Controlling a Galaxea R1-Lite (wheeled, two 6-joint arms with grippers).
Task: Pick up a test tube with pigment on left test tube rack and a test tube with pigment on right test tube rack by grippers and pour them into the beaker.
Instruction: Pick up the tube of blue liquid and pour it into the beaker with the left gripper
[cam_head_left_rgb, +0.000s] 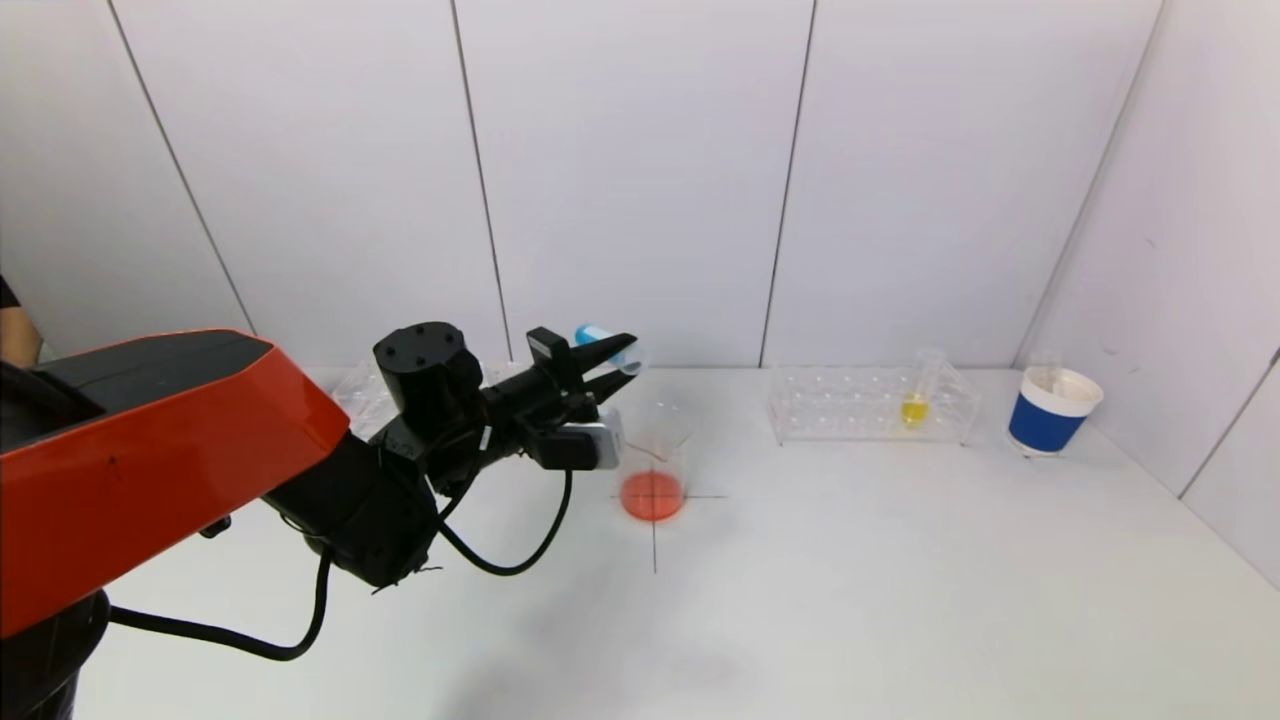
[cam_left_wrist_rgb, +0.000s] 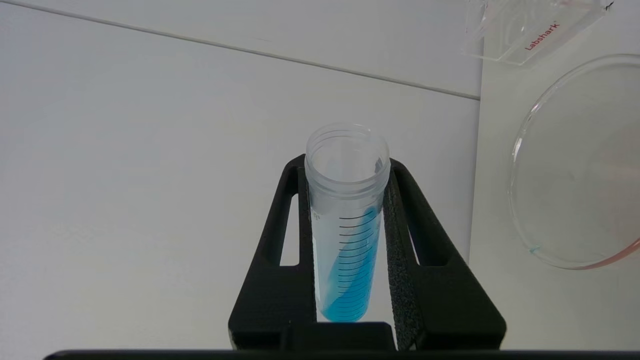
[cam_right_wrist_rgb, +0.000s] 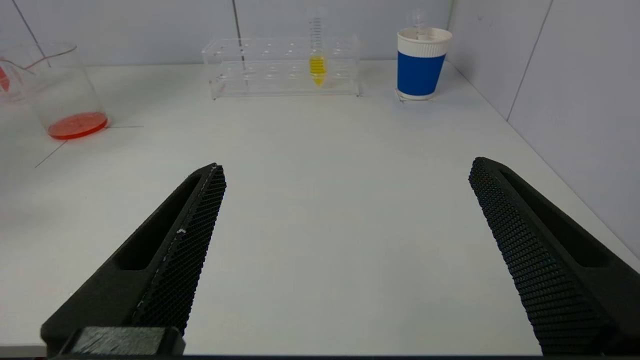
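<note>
We see the left gripper (cam_head_left_rgb: 618, 368) pinching a tube of blue liquid (cam_head_left_rgb: 608, 344) between its two fingers (cam_left_wrist_rgb: 402, 240), holding it tipped nearly flat above and just behind the beaker (cam_head_left_rgb: 657, 462), which stands on the white table (cam_head_left_rgb: 860, 580) with a layer of red-orange liquid at its bottom. The right gripper (cam_right_wrist_rgb: 345, 200) hangs low over the table with its fingers spread wide and nothing between them. Well ahead of it we see the right rack (cam_right_wrist_rgb: 282, 67) holding a tube of yellow liquid (cam_right_wrist_rgb: 316, 60) upright, with a blue and white paper cup (cam_right_wrist_rgb: 422, 62) just beside the rack.
</note>
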